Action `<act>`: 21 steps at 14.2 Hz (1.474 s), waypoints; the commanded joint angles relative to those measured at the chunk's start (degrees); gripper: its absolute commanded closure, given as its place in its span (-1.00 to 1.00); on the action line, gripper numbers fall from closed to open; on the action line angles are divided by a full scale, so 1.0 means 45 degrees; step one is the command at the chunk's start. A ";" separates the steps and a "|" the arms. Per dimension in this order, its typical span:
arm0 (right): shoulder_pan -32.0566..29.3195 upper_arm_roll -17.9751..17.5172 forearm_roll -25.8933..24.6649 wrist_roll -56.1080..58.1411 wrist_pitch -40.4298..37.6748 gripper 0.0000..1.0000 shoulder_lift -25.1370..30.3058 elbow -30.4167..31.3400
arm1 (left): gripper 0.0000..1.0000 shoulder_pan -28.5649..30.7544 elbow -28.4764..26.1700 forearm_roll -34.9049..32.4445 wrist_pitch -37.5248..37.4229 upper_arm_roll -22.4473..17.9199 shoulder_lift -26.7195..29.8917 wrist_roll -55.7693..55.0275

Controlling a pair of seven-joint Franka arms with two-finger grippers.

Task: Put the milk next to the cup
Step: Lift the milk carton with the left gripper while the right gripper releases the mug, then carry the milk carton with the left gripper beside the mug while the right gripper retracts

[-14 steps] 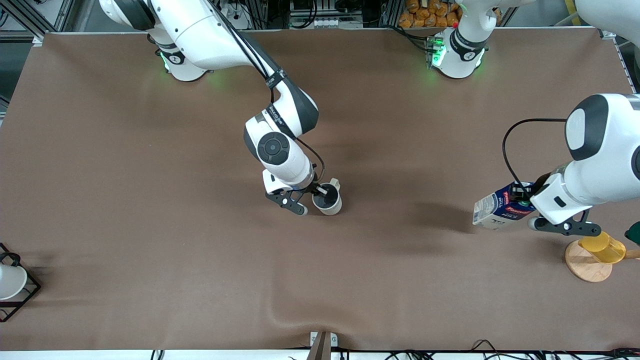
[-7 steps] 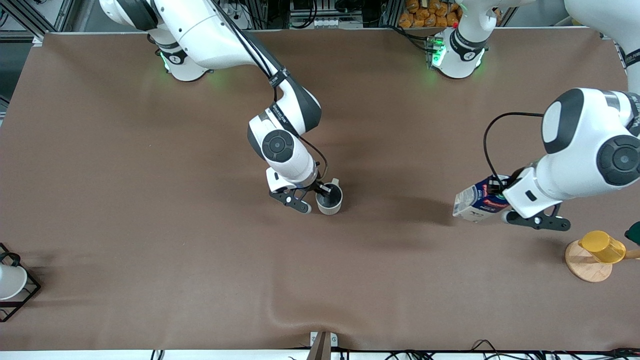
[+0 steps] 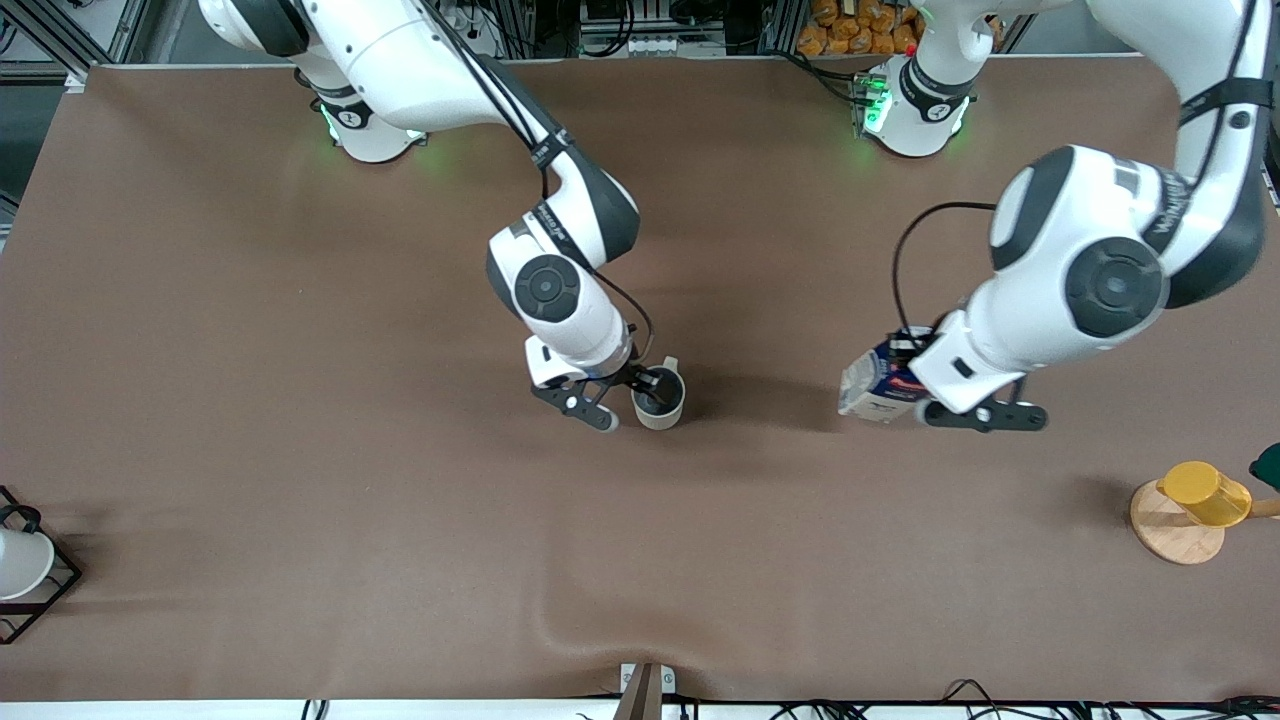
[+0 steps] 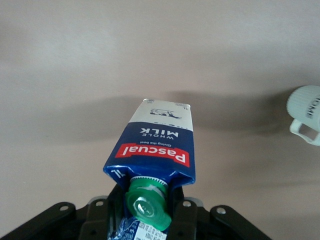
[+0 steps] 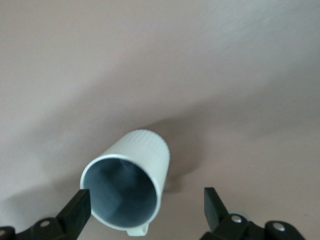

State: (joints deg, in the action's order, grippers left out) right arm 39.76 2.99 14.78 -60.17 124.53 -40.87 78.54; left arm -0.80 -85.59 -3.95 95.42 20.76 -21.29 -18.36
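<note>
The milk, a dark-blue carton with a green cap and red band, hangs tilted in my left gripper, which is shut on its gable top over the table between the cup and the yellow cup. In the left wrist view the fingers clamp the milk beside the cap, inside the left gripper. The off-white cup stands upright mid-table. My right gripper is open just above it. In the right wrist view the cup sits between the spread fingers of the right gripper, close to one. The cup also shows in the left wrist view.
A yellow cup rests on a wooden disc near the left arm's end. A black wire rack with a white object stands at the right arm's end. The brown cloth has a fold near the front edge.
My left arm has carried the milk from near the yellow cup toward the cup. The right gripper has opened at the cup.
</note>
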 commanded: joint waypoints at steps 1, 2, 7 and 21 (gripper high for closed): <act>-0.1447 -0.0156 0.0074 0.1096 -0.1983 -1.00 0.1422 0.0164 | 0.28 -0.0192 -0.0160 0.0175 -0.0227 0.0210 0.0062 -0.0509; -0.2013 -0.0195 0.0094 0.2245 -0.2725 -1.00 0.1735 0.0164 | 0.28 -0.0406 -0.0160 0.0194 -0.0285 0.0231 0.0043 -0.0548; -0.3519 0.0446 -0.0257 0.5181 -0.4701 -1.00 0.2968 0.0184 | 0.28 -0.2435 -0.0044 0.0253 -0.0267 0.0250 -0.0347 -0.2514; -0.8578 0.0879 -0.0648 1.5434 -0.7537 -1.00 0.4804 0.0632 | 0.28 -0.5780 0.1518 0.0995 0.1549 0.0036 -0.2924 -0.7814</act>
State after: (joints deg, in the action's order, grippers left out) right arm 4.47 8.10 13.07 4.04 90.81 -22.63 78.09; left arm -26.06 -82.38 -0.04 101.95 21.75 -31.72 -53.14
